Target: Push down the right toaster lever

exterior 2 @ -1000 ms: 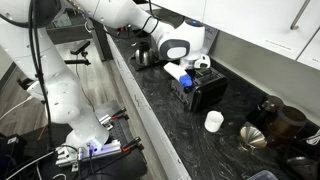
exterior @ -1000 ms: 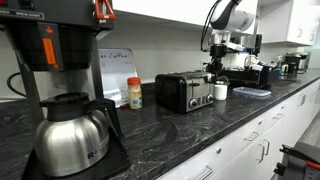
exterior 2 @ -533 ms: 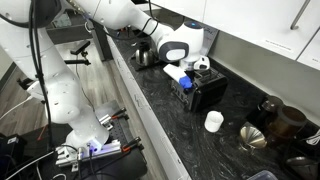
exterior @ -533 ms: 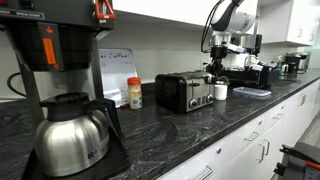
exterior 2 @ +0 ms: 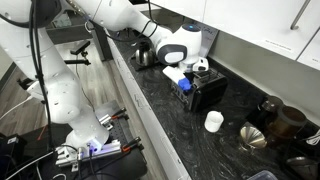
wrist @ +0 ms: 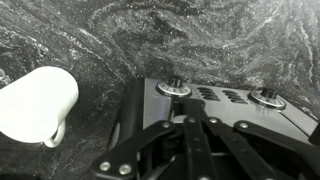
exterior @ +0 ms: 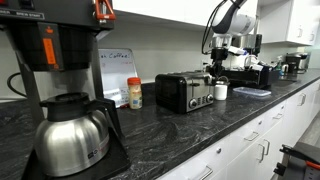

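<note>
1. Next to nothing has shifted in the last second: your gripper hangs over the lever end of the toaster, as before.
2. In the wrist view, the white mug sits at 9 o'clock from the fingertips, clear of the toaster.
3. The left lever lies at 11 o'clock. The fingers look closed together and grip nothing.
4. The right lever lies at 2 o'clock.

End effector above toaster; white mug left on countertop.
</note>
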### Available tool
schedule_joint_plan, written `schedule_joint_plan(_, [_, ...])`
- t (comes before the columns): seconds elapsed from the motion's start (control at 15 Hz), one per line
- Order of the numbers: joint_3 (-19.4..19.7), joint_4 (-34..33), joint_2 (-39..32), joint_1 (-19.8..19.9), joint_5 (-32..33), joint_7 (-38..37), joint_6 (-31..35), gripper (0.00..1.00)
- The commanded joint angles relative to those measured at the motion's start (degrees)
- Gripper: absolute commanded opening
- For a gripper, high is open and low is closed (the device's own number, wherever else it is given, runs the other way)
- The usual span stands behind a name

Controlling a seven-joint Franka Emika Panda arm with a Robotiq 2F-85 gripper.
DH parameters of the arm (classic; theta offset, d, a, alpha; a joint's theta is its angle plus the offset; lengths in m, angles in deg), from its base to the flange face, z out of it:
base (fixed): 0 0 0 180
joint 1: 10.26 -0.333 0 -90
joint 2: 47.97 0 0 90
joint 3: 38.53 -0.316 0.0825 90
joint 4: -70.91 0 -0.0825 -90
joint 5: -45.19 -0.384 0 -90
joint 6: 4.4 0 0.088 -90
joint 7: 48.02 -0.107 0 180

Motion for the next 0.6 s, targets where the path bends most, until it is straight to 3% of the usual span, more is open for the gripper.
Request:
schedule_joint_plan(0.0, [-0.11,3.92,0.35,1.59,0.38,2.63,1.91,0.00])
schedule_joint_plan(0.53, [-0.04,6.60,0.29,1.70,0.25,4.46,4.37,0.00])
